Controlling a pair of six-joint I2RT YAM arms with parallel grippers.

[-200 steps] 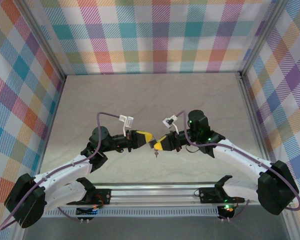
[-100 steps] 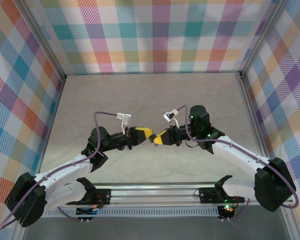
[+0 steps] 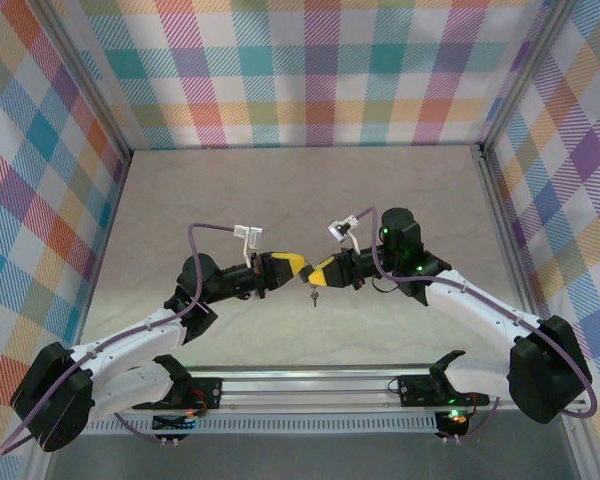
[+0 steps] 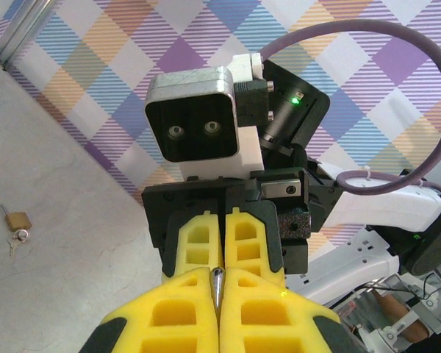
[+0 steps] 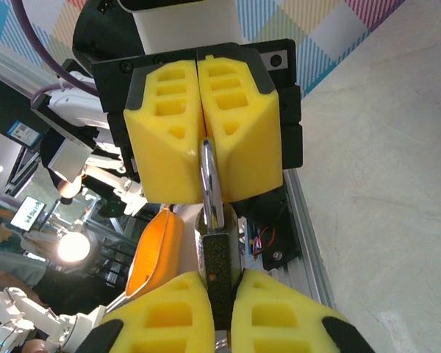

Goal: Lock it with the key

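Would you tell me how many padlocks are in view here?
2. A dark padlock is held in the right gripper; a brass padlock lies on the table. Others may be hidden.

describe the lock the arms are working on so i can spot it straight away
At the middle of the table, the two yellow-fingered grippers meet tip to tip. The lock is the padlock pinched between them, body in the right gripper, shackle in the left gripper. It is dark, unlike the brass padlock lying on the table.

The lock (image 5: 219, 268) has its base just above the bottom edge; its shackle top is hidden inside the left end effector (image 5: 203, 176).
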